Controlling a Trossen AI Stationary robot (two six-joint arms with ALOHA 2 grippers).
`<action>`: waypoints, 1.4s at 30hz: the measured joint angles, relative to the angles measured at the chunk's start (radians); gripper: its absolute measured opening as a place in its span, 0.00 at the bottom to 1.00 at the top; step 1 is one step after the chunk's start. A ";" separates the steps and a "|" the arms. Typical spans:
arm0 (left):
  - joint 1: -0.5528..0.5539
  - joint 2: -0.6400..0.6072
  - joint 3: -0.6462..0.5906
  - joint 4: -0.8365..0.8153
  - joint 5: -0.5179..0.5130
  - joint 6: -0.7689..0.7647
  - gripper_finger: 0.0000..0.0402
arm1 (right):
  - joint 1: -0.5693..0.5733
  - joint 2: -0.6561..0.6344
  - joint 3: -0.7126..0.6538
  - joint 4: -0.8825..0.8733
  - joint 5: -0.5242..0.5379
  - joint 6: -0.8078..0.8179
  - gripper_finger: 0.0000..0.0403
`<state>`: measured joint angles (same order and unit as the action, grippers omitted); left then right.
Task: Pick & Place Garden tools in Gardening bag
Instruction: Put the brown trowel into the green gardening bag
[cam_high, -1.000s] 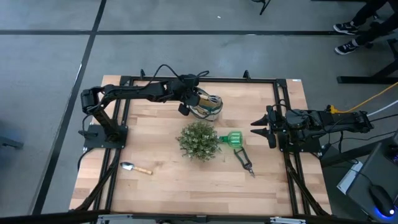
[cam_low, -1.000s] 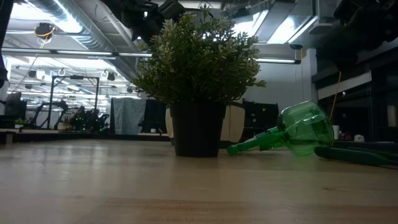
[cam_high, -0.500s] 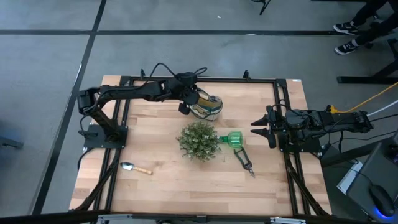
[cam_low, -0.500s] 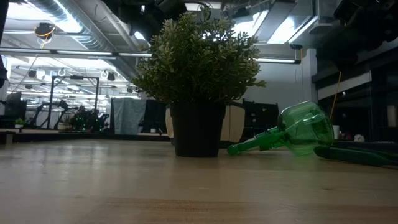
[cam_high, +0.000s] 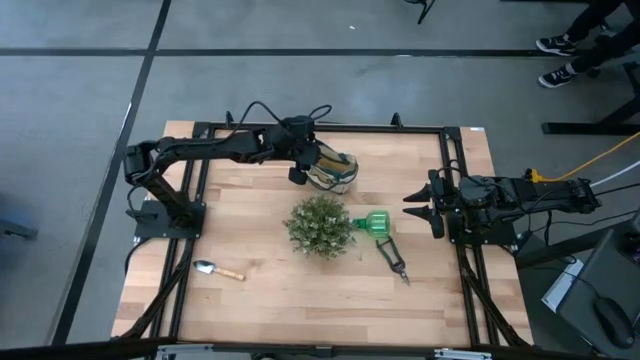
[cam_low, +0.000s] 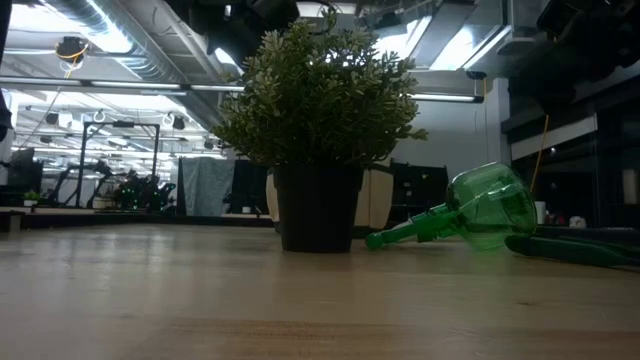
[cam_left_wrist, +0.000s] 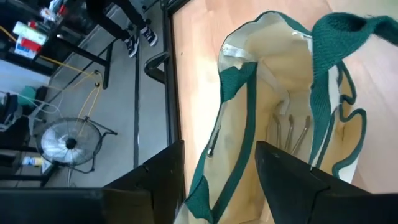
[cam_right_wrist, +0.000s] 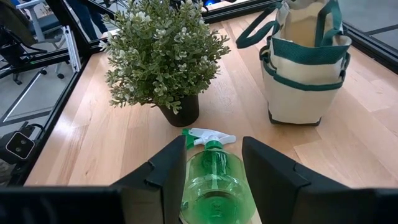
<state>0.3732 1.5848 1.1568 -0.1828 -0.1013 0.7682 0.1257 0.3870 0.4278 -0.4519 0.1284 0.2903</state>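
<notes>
Since a second ago my left gripper (cam_left_wrist: 217, 180) has spread its fingers and hangs empty over the gardening bag (cam_high: 333, 171); metal prongs, perhaps a fork, lie inside. Trowel (cam_high: 218, 270), green spray bottle (cam_high: 376, 224) and shears (cam_high: 395, 260) remain on the table (cam_high: 280, 280). Right gripper (cam_high: 415, 203) waits half-open, empty.

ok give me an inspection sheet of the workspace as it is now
surface: wooden table in a dark frame.
job's things: gardening bag upright at the far edge, metal prongs visible inside; trowel near front left; green spray bottle lying beside the plant; pruning shears lying close by it.
clutter: potted plant mid-table.
grippers: left tool open over the bag's mouth, holding nothing; right tool open, empty, at the right edge, facing the bottle.
cables: black loop on the left arm; yellow cable off the table's right.
surroundings: grey floor, a person's shoes top right.
</notes>
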 joint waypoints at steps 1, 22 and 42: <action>-0.003 0.000 0.000 0.000 -0.006 0.000 0.49 | 0.000 0.000 0.000 0.000 0.000 0.000 0.40; -0.055 -0.238 0.000 -0.216 -0.083 -0.149 0.47 | 0.000 0.000 0.000 0.000 0.000 0.000 0.40; -0.241 -0.408 0.000 -0.626 0.085 -0.662 0.46 | 0.000 0.000 0.000 0.000 0.000 0.000 0.40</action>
<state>0.1320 1.1767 1.1568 -0.8090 -0.0166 0.1063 0.1257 0.3870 0.4278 -0.4519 0.1284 0.2905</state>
